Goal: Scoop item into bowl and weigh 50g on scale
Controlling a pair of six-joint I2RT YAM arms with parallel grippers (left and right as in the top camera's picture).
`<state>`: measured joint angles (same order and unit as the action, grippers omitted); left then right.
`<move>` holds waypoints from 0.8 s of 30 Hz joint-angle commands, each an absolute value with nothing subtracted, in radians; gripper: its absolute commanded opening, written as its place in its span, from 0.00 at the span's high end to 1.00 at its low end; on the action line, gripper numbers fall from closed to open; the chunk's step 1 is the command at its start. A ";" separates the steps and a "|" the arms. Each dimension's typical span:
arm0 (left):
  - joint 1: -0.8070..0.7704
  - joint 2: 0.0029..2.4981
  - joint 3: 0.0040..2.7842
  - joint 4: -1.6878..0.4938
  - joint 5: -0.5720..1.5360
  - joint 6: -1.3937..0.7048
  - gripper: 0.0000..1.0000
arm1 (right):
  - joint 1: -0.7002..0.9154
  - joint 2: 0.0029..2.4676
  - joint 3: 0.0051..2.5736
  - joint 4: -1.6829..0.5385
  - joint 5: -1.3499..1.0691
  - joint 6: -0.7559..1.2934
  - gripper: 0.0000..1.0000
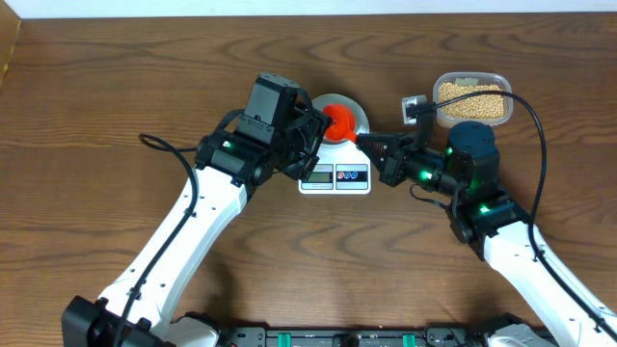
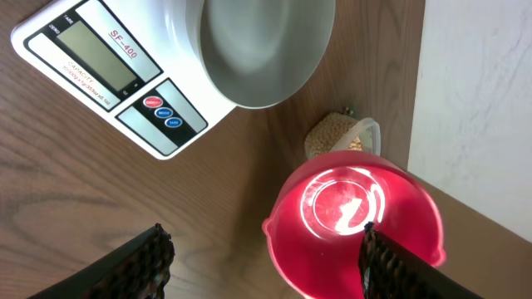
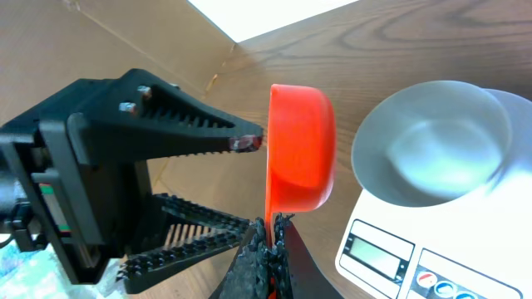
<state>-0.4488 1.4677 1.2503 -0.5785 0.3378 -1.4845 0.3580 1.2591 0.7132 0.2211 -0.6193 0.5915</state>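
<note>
Beans (image 1: 472, 99) fill a container (image 1: 453, 77) near the tabletop's (image 1: 96, 96) far edge. The right gripper (image 3: 270, 241) grasps a red scoop (image 3: 299, 149) above the bowl (image 3: 432, 141); the left gripper (image 2: 264, 245) is released.

Left arm reaches in from lower left, left end effector (image 1: 316, 138) jaws spread wide. Right arm from lower right, right end effector (image 1: 369, 144) pinched tight on red scoop (image 1: 337, 120) handle.

The scale (image 2: 170, 139) has "SF-400" in red next to its grey screen (image 2: 87, 51). The tiny words by the screen and on the round buttons (image 2: 163, 112) are too small to read.
</note>
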 commanded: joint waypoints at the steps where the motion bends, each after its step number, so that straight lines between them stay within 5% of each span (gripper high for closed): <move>1: -0.441 1.463 1.243 -0.575 0.323 -1.419 0.26 | 0.334 1.262 0.731 0.207 -0.601 0.583 0.99; 24: -0.305 1.462 1.243 -0.577 0.321 -0.925 0.26 | 0.214 1.261 0.731 0.202 -0.643 0.582 0.99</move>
<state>-0.3210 1.4677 1.2503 -0.5774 0.3336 -1.0847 0.2287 1.2594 0.7132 0.2016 -0.6312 0.5911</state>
